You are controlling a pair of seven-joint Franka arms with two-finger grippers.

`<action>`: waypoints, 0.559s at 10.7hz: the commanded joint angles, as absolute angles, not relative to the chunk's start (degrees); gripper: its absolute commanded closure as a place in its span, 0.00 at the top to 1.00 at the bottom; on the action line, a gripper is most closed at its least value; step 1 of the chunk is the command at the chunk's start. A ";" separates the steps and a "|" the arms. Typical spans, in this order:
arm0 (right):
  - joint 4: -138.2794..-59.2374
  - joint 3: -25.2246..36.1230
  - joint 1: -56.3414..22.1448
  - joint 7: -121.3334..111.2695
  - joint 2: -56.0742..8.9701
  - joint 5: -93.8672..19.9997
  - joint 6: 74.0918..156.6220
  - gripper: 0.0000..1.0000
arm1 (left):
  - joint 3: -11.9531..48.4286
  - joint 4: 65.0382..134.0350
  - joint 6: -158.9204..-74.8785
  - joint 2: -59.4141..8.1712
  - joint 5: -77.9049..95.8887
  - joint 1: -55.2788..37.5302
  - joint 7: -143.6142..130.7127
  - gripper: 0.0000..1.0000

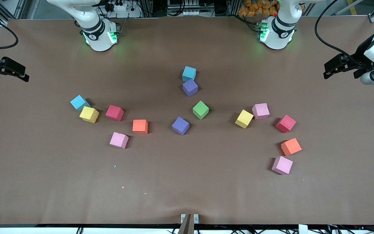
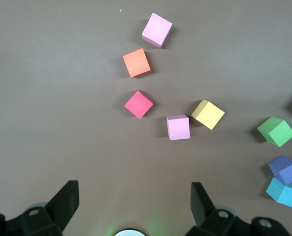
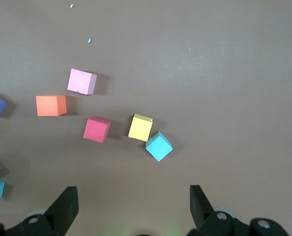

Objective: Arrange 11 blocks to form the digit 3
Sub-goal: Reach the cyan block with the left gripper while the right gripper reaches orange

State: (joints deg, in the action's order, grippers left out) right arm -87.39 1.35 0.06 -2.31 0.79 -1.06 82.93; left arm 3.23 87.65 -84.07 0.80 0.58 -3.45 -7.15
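Blocks [image 1: 180,125] lie scattered mid-frame, no digit begun; left tool [image 2: 131,199] and right tool [image 3: 131,199] hang released; start with the central cubes, squaring each.

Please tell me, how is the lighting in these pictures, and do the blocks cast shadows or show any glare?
Front view: even overhead light, green glow at both arm bases, a short soft shadow beside each of the blocks. Both wrist views: dim and flat, no glare, edges sharp.

Fourteen loose foam blocks [image 1: 201,110] scattered singly on the brown table, five toward each arm's end, light blue touching purple mid-table, no digit 3 formed
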 commanded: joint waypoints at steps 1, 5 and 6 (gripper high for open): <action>-86.31 0.10 -0.44 -2.11 0.88 -1.23 81.39 1.00 | 3.96 87.72 -82.97 1.49 0.00 -2.81 -8.78 1.00; -84.02 -1.15 0.08 -2.72 0.62 -0.09 79.88 1.00 | 4.22 89.02 -82.97 0.45 -0.09 -2.63 -7.82 1.00; -84.02 -0.19 3.39 -2.55 -1.12 -1.05 80.94 1.00 | 6.74 90.16 -83.14 -0.17 0.09 -2.64 -8.17 1.00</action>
